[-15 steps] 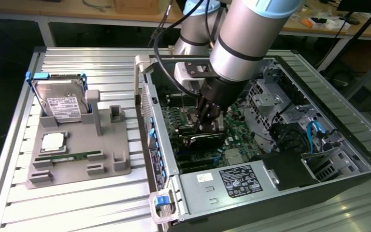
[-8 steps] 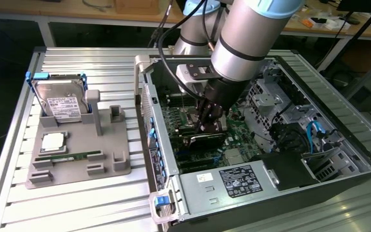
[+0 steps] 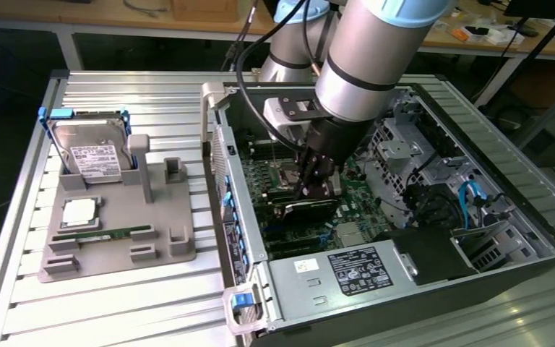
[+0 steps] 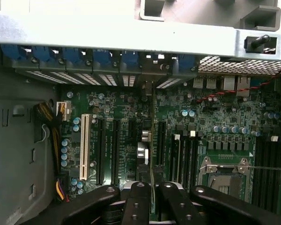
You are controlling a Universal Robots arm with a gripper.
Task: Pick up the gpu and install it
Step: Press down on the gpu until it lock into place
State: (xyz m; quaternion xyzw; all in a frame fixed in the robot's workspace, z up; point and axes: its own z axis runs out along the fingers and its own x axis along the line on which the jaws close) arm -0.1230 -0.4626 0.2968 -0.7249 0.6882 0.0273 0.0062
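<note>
Arm reaching down into the open computer case (image 3: pixel 509 238), at the centre of the frame.

The gripper (image 3: pixel 316 189) has its black jaws pinched on the gpu (image 3: pixel 308 210), a thin flat black card held edge-down over the green motherboard (image 4: pixel 126 140) among its long slots; grey steel case walls surround it.
</note>
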